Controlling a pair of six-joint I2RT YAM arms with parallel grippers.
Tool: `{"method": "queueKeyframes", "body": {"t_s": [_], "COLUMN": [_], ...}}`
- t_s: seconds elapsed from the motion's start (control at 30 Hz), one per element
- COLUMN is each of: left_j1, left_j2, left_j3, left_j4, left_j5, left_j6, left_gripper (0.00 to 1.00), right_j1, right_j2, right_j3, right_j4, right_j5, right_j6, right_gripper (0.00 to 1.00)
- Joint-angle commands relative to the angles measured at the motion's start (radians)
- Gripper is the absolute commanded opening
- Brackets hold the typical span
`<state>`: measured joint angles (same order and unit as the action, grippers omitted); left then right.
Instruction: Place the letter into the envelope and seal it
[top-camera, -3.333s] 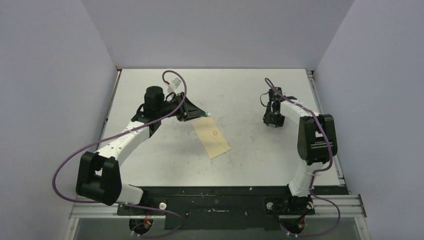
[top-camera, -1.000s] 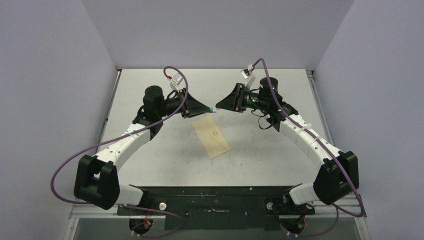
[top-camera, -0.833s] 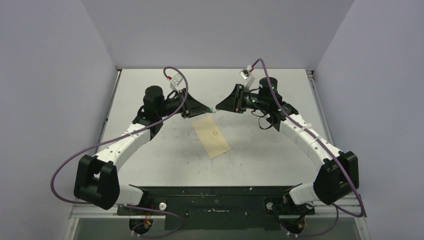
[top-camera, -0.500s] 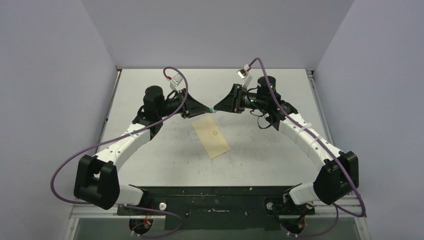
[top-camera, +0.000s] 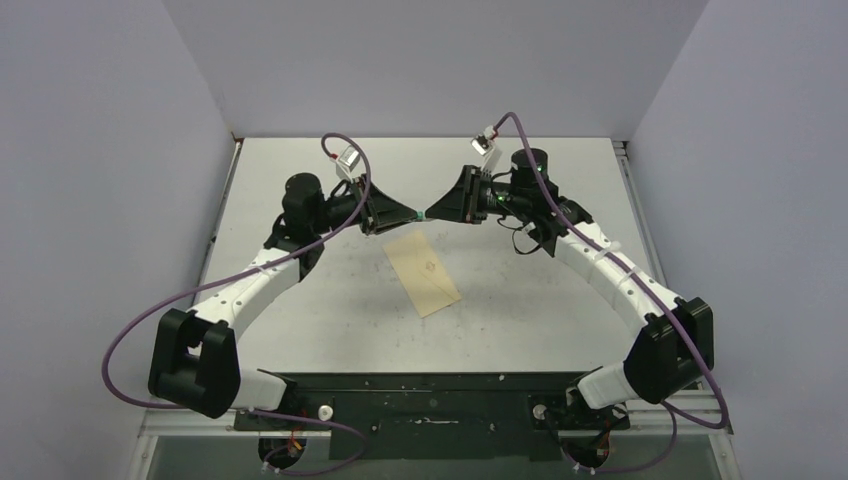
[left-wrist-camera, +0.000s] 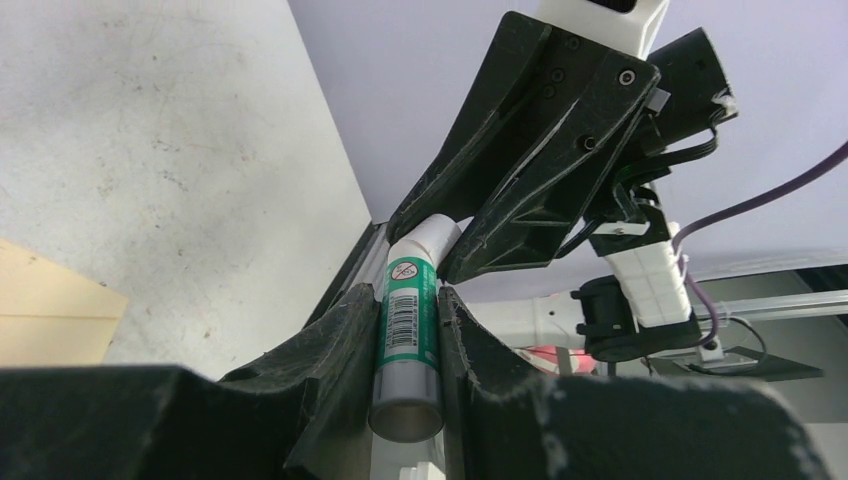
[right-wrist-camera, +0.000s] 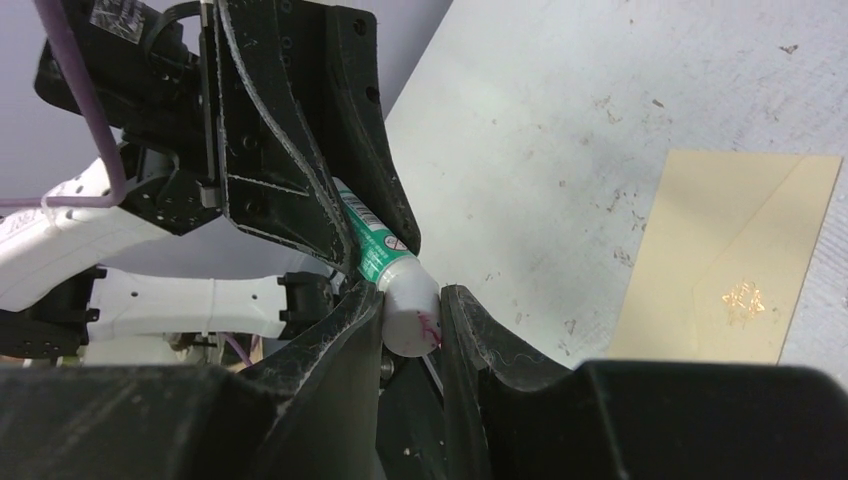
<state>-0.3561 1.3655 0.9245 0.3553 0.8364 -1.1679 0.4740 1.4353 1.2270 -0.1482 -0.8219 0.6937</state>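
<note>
The envelope (top-camera: 424, 272) lies flat and tan on the table (top-camera: 530, 300), flap side up with a small gold mark; it also shows in the right wrist view (right-wrist-camera: 735, 255) and at the edge of the left wrist view (left-wrist-camera: 50, 310). The letter is out of view. Above the envelope's far end a green glue stick (top-camera: 424, 216) hangs between both grippers. My left gripper (left-wrist-camera: 407, 305) is shut on its green body (left-wrist-camera: 405, 345). My right gripper (right-wrist-camera: 412, 300) is shut on its white cap (right-wrist-camera: 408, 315). The two grippers (top-camera: 412, 215) (top-camera: 436, 213) meet tip to tip.
Grey walls close in the table on three sides. A metal rail (top-camera: 625, 165) runs along the table's right edge. Both arms arch inward from their bases at the near edge, with purple cables (top-camera: 135, 330) looping off them.
The right arm swung in from the table's right side to meet the left gripper at the glue stick. Over the last second both grippers drifted slightly left and up together.
</note>
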Motion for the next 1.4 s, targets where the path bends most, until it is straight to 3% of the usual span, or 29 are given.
{"method": "queueKeyframes", "body": {"t_s": [0.0,0.27,0.47,0.77,1.2,1.37], "left_j1": [-0.001,-0.003,-0.004,-0.012,-0.076,-0.119], "left_j2": [-0.018,-0.022,-0.033,-0.041,-0.027,-0.062], "left_j3": [0.005,0.029,0.032,0.025,0.097,0.075], "left_j4": [0.332,0.482,0.5,0.593,0.387,0.229], "left_j5": [0.062,0.054,0.051,0.084,0.112,0.066], "left_j6": [-0.193,-0.299,-0.263,-0.241,-0.009,0.17], "left_gripper": [0.0,0.0,0.0,0.0,0.0,0.0], "right_j1": [0.014,0.014,0.026,0.063,0.162,0.174], "right_j2": [0.005,-0.005,0.007,0.023,0.003,-0.003], "right_j3": [-0.007,-0.084,-0.112,-0.121,-0.179,-0.199], "right_j4": [0.101,0.369,0.548,0.674,0.721,0.741], "right_j5": [-0.001,-0.095,-0.145,-0.182,-0.118,-0.095], "right_j6": [0.075,0.345,0.5,0.617,0.678,0.688], "right_gripper": [0.05,0.05,0.05,0.05,0.05,0.05]}}
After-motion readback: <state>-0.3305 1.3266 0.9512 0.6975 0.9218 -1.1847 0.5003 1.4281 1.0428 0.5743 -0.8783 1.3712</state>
